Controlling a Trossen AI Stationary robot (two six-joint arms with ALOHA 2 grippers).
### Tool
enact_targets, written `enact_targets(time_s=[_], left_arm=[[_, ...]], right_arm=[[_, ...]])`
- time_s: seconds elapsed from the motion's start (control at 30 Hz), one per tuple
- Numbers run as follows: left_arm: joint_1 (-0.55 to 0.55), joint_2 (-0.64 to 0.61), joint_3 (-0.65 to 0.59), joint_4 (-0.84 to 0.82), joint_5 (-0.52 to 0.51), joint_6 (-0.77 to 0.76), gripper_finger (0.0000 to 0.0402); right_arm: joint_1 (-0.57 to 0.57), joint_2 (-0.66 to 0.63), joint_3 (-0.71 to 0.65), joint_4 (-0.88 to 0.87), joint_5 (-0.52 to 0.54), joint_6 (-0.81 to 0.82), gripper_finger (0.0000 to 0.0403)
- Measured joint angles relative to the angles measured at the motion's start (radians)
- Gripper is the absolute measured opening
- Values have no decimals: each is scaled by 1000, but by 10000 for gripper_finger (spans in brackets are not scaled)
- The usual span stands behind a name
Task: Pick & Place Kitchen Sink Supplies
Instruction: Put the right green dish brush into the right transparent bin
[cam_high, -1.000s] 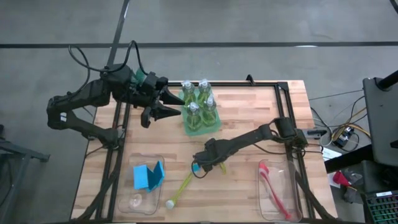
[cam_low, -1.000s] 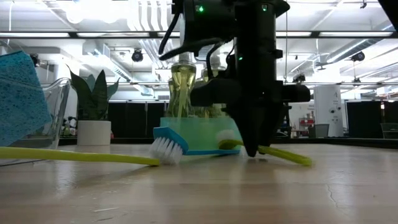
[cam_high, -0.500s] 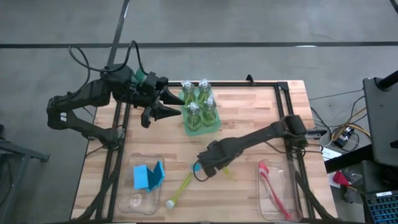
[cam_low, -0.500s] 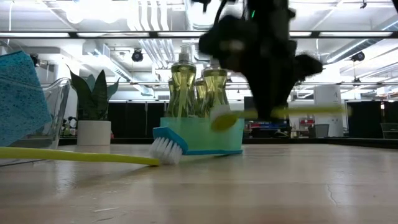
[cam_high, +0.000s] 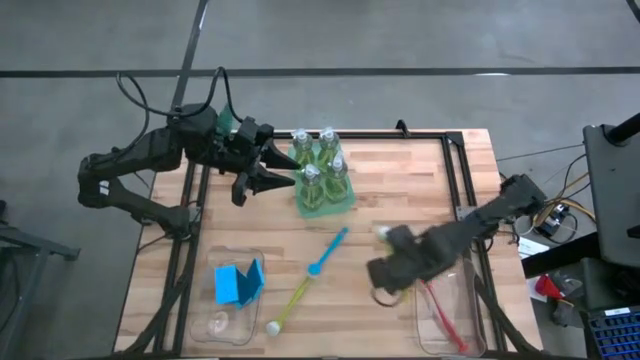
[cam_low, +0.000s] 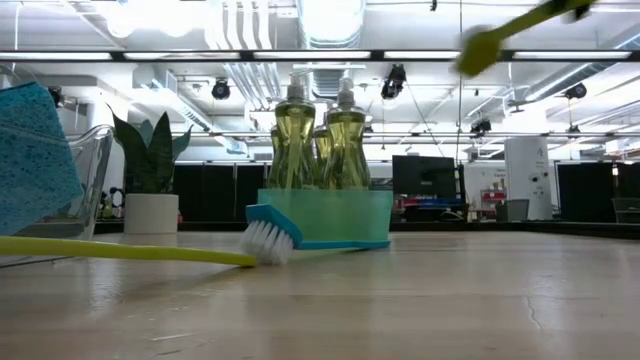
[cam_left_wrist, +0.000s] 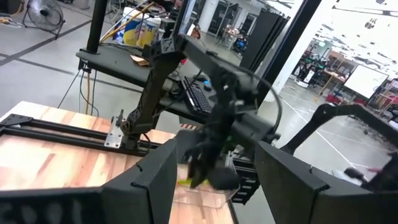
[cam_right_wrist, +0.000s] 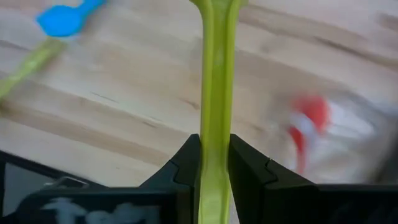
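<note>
Right gripper (cam_high: 385, 287) lifted yellow brush (cam_right_wrist: 215, 74), near bin edge (cam_high: 420, 300)

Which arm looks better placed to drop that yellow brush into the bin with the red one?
The right: its gripper grips the yellow brush beside that bin. The left gripper waits by the bottles.

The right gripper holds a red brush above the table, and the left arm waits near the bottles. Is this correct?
Not quite: the brush held in the right gripper is yellow-green, as the right wrist view shows. The left gripper does wait near the bottles.
</note>
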Motion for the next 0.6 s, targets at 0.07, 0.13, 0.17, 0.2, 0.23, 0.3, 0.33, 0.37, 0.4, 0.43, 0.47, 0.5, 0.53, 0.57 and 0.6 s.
enact_targets(time_s=[0.07, 0.13, 0.17, 0.2, 0.23, 0.3, 0.33, 0.37, 0.4, 0.43, 0.47, 0.5, 0.53, 0.57, 0.6], left_arm=[[0, 2, 0, 0, 0, 6, 206], [0, 4, 0, 1, 0, 8, 206], [0, 4, 0, 3, -2, 9, 206], [0, 4, 0, 4, -5, 8, 206], [0, 5, 0, 4, -10, 5, 206], [0, 5, 0, 4, -18, 0, 206], [0, 5, 0, 4, -22, 0, 206], [0, 5, 0, 3, -22, 0, 206], [0, 5, 0, 4, -23, 0, 206], [0, 5, 0, 3, -25, 0, 206], [0, 5, 0, 3, -25, -1, 206], [0, 5, 0, 3, -25, 0, 206], [0, 5, 0, 3, -25, 0, 206], [0, 5, 0, 3, -25, 1, 206], [0, 5, 0, 3, -25, 0, 206]], right_arm=[[58, -19, 0, -61, 1, 99, 54], [118, -29, 0, -96, 3, 175, 54], [146, -29, 0, -111, 4, 210, 54], [172, -29, 0, -124, 4, 246, 54], [196, -29, -1, -131, 3, 278, 54], [245, -22, -1, -146, -2, 331, 54], [267, -17, -1, -159, -10, 359, 54], [291, -8, -1, -171, -15, 391, 54], [313, 1, -1, -181, -19, 420, 54], [331, 11, -1, -189, -26, 439, 54], [350, 25, -1, -194, -34, 448, 54], [367, 38, -1, -197, -37, 452, 54], [382, 53, -2, -198, -41, 454, 54], [395, 70, -3, -198, -41, 455, 54], [405, 87, -4, -199, -43, 457, 54]])
